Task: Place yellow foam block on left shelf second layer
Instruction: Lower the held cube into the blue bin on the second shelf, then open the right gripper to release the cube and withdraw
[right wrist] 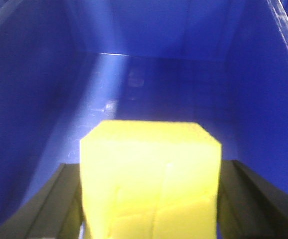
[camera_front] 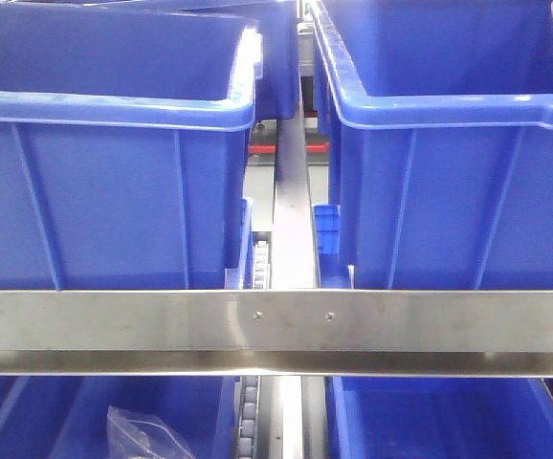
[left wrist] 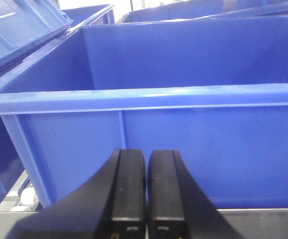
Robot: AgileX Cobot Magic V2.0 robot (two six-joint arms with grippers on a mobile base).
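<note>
on the left side of the rack, a blue bin (camera_front: pixel 114 182) sits on a steel rail (camera_front: pixel 276 320) that runs across the front view. my left gripper (left wrist: pixel 146 199) hangs just in front of a bin wall (left wrist: pixel 184 149), below its rim; its two black fingers (left wrist: pixel 128 189) are pressed together with nothing between them. the bin beyond the rim looks bare as far as the wrist view reaches.

in the middle, a steel divider (camera_front: pixel 294 201) runs back between the two upper bins, and a roller track (camera_front: pixel 259 263) lies beside it. under the rail on the left, a lower bin (camera_front: pixel 28 421) holds a clear plastic bag (camera_front: pixel 147 435).

to the right, a second bin (camera_front: pixel 458 182) stands on the same rail, and another blue bin (camera_front: pixel 449 421) sits below it. my right gripper (right wrist: pixel 149 199) is clamped on the block (right wrist: pixel 151 179), its dark fingers (right wrist: pixel 59 204) against the block's two sides. the block is held over the floor of a blue bin (right wrist: pixel 149 84), with walls rising on both sides and at the back. i cannot tell from the wrist view which bin or which layer this is. its top face is flat and its front face shows faint creases.
</note>
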